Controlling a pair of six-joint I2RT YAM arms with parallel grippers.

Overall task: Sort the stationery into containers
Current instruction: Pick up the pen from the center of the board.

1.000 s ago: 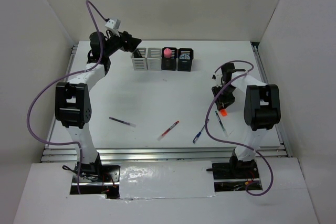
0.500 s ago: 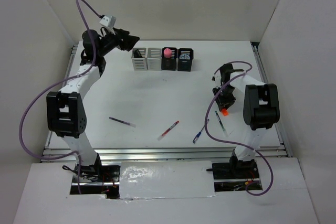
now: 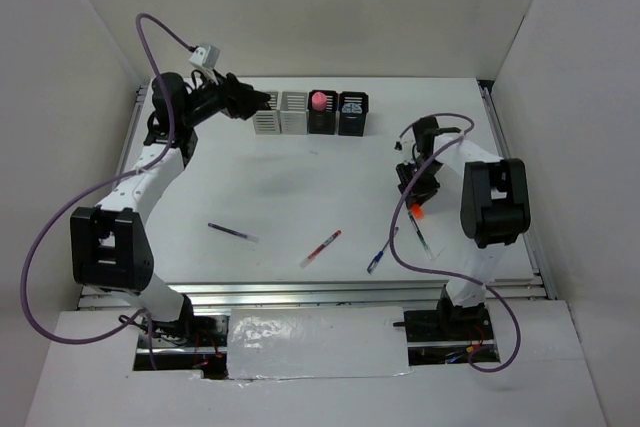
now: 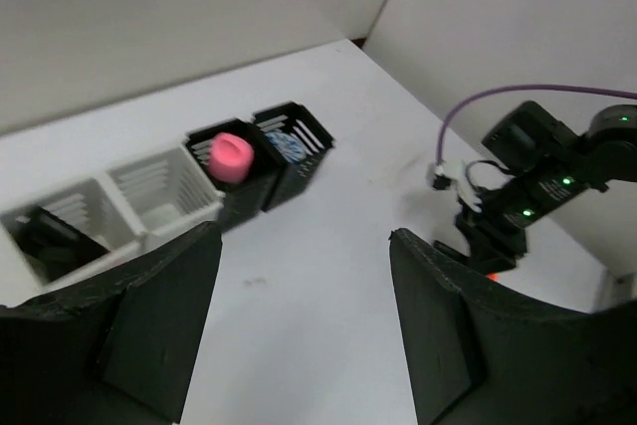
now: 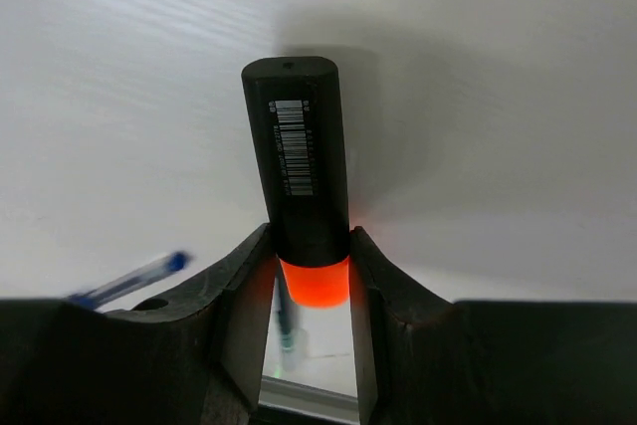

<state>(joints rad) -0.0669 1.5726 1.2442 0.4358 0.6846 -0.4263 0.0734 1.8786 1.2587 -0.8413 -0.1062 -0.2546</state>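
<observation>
My right gripper (image 3: 416,190) (image 5: 311,268) is shut on a black highlighter (image 5: 299,161) with an orange cap (image 3: 416,212), over the right part of the table. The fingers (image 5: 376,286) clamp where cap meets body. The containers (image 3: 294,113) (image 4: 164,186) stand in a row at the back: two light grey, two black. One black holder carries a pink-capped cylinder (image 3: 319,100) (image 4: 231,156), the other something blue (image 4: 289,143). A dark item (image 4: 55,236) lies in the leftmost grey holder. My left gripper (image 3: 262,100) (image 4: 304,241) hangs open and empty beside that holder.
Loose pens lie toward the near edge: a dark one (image 3: 232,232), a red one (image 3: 321,247), a blue one (image 3: 378,259) (image 5: 129,281) and a dark thin one (image 3: 420,232). White walls enclose the table on three sides. A purple cable loops off each arm.
My right gripper has closed on the orange-capped highlighter and shifted slightly left with it. The left arm has folded back leftward, its gripper still open by the grey holder.
</observation>
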